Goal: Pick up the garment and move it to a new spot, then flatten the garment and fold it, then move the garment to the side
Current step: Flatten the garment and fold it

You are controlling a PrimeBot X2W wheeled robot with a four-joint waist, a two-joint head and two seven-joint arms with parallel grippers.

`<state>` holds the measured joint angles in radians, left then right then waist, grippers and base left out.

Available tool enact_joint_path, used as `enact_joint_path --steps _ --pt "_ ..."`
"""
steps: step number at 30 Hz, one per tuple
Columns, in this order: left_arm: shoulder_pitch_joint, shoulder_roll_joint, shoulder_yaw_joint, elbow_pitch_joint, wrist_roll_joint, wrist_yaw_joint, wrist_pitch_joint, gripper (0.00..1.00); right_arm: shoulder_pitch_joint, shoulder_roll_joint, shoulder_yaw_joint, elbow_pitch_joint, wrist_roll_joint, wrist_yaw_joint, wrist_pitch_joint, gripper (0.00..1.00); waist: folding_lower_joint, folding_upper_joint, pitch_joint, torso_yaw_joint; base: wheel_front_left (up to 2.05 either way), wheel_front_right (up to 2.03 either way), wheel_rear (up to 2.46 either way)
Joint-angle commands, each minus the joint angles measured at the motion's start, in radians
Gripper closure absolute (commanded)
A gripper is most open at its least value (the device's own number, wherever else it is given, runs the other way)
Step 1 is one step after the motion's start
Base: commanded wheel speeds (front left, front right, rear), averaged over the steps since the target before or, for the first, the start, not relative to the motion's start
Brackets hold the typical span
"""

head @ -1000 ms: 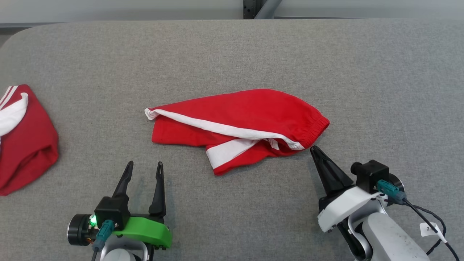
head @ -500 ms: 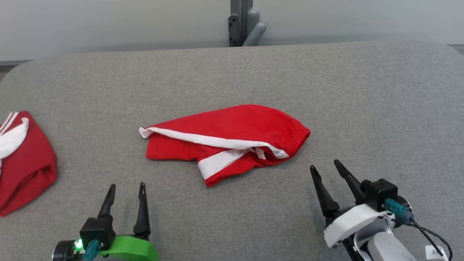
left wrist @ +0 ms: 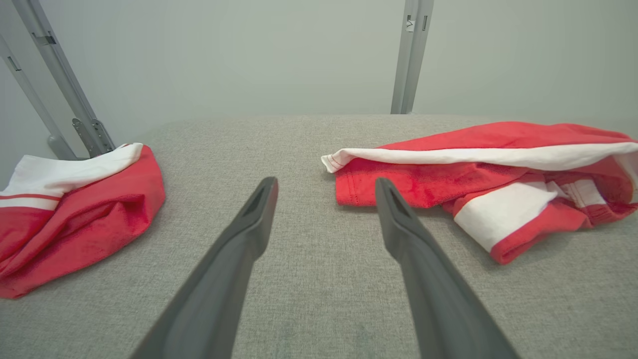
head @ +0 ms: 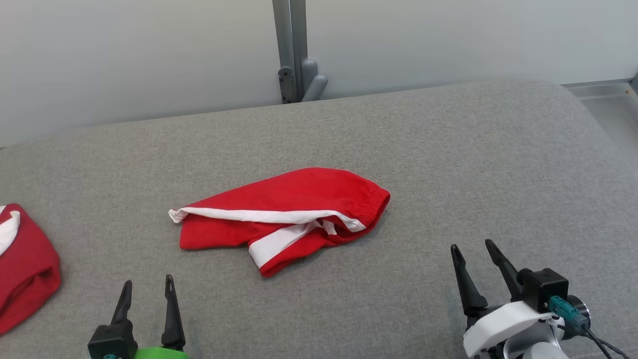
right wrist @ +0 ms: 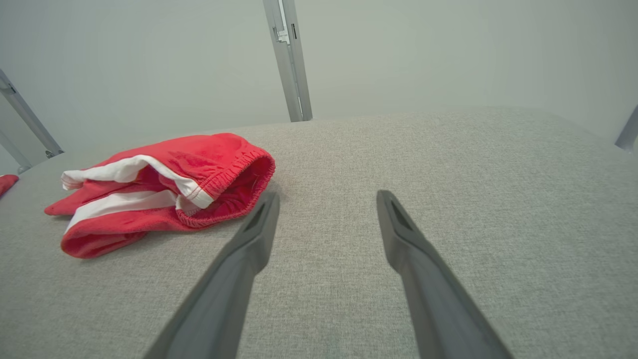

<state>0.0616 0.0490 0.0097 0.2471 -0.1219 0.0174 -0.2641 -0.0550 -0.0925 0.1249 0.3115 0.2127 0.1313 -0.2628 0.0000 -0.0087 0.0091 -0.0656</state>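
Bright, even, diffuse light falls from above. The garment [head: 299, 194] casts only a thin, soft shadow along its near edge on the grey table [head: 473, 159], and the pale wall [head: 149, 55] shows no glare. The head view is sharp, with a little haze at the table's far edge. In both wrist views the wide lens bends the scene: a metal post [left wrist: 64, 85] leans at the side, and the dark fingers [left wrist: 234, 259] blur toward the bottom edge.

grey fabric table [head: 498, 164], pale wall [head: 124, 55] w/ metal post [head: 290, 45] behind
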Motion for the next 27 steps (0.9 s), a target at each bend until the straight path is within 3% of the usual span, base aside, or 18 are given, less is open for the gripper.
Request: enact_joint_path --steps 1,8,27 --pt "0.017 0.003 0.006 -0.003 0.005 0.0 0.0 0.0 0.013 0.003 -0.005 -0.004 -0.009 -0.001 -0.003 0.0 0.0 0.0087 -0.01 -0.007 0.0 0.0 0.0" --pt "0.016 0.003 -0.022 0.007 0.013 -0.01 0.0 0.0 0.011 0.008 0.016 0.0 0.008 -0.001 -0.003 0.0 0.0 0.0087 0.011 0.029 0.0 0.0 0.0" --pt "-0.105 0.003 -0.144 -0.002 -0.014 -0.008 0.0 0.0 -0.156 -0.017 0.152 0.086 0.083 -0.001 -0.003 0.0 0.0 0.0087 0.193 0.224 0.0 0.0 0.0"
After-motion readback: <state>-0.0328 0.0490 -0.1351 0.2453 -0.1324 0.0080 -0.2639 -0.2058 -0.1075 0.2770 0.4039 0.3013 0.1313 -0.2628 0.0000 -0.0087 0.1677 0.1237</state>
